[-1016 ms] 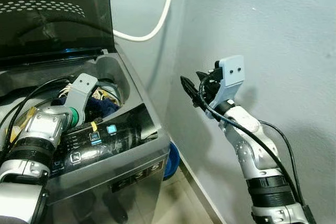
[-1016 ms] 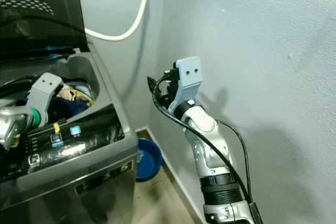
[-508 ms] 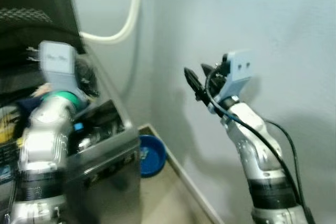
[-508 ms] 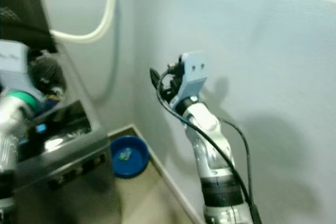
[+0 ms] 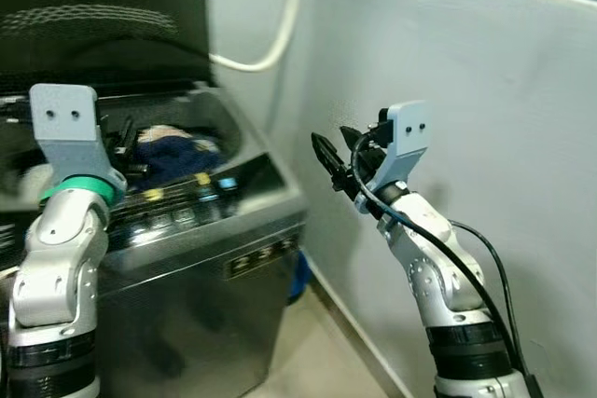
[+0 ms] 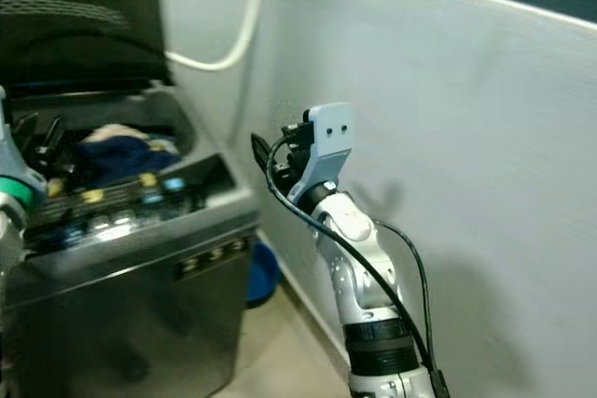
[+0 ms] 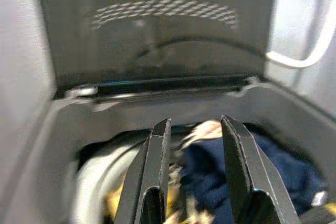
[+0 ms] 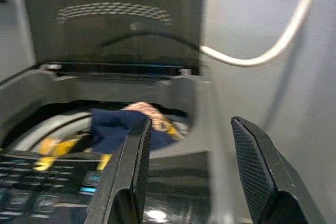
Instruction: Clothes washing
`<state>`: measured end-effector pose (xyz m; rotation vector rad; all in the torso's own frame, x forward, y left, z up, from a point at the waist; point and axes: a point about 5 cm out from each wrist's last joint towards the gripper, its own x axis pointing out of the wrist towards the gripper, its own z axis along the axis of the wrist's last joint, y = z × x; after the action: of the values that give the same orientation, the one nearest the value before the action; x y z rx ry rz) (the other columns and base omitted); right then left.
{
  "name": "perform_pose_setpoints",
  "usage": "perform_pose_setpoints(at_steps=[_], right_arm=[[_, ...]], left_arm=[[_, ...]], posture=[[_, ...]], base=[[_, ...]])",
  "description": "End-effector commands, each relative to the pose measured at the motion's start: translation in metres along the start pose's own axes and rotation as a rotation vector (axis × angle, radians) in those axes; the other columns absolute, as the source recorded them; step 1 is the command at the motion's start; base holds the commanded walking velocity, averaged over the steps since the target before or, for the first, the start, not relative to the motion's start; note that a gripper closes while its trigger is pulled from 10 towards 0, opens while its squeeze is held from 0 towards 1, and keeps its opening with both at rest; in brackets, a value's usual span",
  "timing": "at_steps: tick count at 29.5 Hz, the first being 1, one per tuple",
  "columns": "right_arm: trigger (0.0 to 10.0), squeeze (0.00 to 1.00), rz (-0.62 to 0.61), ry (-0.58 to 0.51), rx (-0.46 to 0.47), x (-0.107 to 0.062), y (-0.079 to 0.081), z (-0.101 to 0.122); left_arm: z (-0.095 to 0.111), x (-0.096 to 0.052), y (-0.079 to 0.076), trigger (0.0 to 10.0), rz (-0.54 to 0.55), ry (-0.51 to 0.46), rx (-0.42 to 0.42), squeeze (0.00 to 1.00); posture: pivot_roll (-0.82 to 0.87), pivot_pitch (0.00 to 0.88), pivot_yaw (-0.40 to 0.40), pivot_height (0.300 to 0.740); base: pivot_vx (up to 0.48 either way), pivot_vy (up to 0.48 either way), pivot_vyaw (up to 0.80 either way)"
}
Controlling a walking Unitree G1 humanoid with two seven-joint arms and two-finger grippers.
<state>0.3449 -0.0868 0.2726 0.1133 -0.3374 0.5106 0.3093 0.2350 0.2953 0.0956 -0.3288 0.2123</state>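
A grey top-loading washing machine [image 5: 233, 258] stands on the left with its dark lid [image 5: 103, 25] raised. Clothes [image 5: 173, 146], dark blue with a beige piece, lie in the drum. My left gripper [image 7: 197, 121] is held over the machine's near edge, pointing at the drum; it is open and holds nothing. My right gripper [image 5: 328, 148] hangs in the air to the right of the machine, close to the wall. Its fingers [image 8: 134, 171] are spread open and empty, facing the clothes [image 8: 118, 127].
A white hose [image 5: 280, 34] loops down the wall behind the machine. The control panel [image 5: 187, 188] runs along the machine's front edge. A blue bowl [image 5: 300, 277] lies on the floor between machine and pale wall [image 5: 494, 90]. Tan floor [image 5: 308, 351] shows below.
The camera swung right, then back left. My left arm has lifted out of the drum and now stands upright over the front edge. The right arm stays raised by the wall.
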Motion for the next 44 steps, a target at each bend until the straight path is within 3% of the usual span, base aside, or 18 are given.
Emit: perform_pose_setpoints(at_steps=[1, 13, 15, 17, 22, 29, 37, 44], right_arm=[[10.0, 0.00, -0.015, 0.007, -0.003, -0.002, -0.005, -0.002], [10.0, 0.00, -0.037, 0.024, -0.007, -0.003, -0.009, -0.005], [10.0, 0.00, -0.040, 0.031, -0.006, -0.004, -0.009, -0.007], [10.0, 0.00, -0.049, 0.049, -0.008, -0.007, -0.007, -0.014], [10.0, 0.00, -0.062, 0.052, -0.005, -0.008, -0.008, -0.016], [10.0, 0.00, -0.124, -0.039, 0.033, -0.010, -0.015, -0.005], [10.0, 0.00, -0.160, -0.011, -0.040, -0.015, -0.021, -0.014], [10.0, 0.00, -0.190, -0.031, -0.008, -0.021, -0.024, -0.021]], left_arm=[[-0.002, -0.002, -0.005, 10.0, -0.016, 0.020, 0.014, 0.00], [-0.011, -0.007, -0.022, 10.0, -0.065, 0.075, -0.010, 0.00], [-0.016, -0.010, -0.030, 10.0, -0.072, 0.090, -0.055, 0.00], [-0.029, -0.018, -0.046, 10.0, -0.060, 0.136, -0.175, 0.00], [-0.031, -0.021, -0.051, 10.0, -0.072, 0.134, -0.181, 0.00], [-0.022, -0.018, -0.053, 10.0, -0.136, 0.079, -0.132, 0.00], [-0.032, -0.019, -0.044, 10.0, -0.128, 0.112, -0.093, 0.00], [-0.030, -0.019, -0.048, 10.0, -0.152, 0.086, -0.099, 0.00]], posture=[[0.03, 0.063, -0.095, 0.740], [0.02, 0.077, -0.089, 0.740], [0.03, 0.076, -0.087, 0.740], [0.02, 0.076, -0.081, 0.740], [0.02, 0.076, -0.079, 0.740], [0.02, 0.070, -0.073, 0.740], [0.02, 0.050, -0.069, 0.740], [0.02, 0.028, -0.067, 0.740]], base=[[0.000, 0.000, 0.00], [0.000, -0.040, 0.00], [0.000, -0.480, 0.00], [0.000, 0.000, 0.00], [0.000, 0.000, 0.00], [0.000, 0.000, 0.00], [0.000, 0.000, 0.00], [0.000, 0.000, 0.00]])
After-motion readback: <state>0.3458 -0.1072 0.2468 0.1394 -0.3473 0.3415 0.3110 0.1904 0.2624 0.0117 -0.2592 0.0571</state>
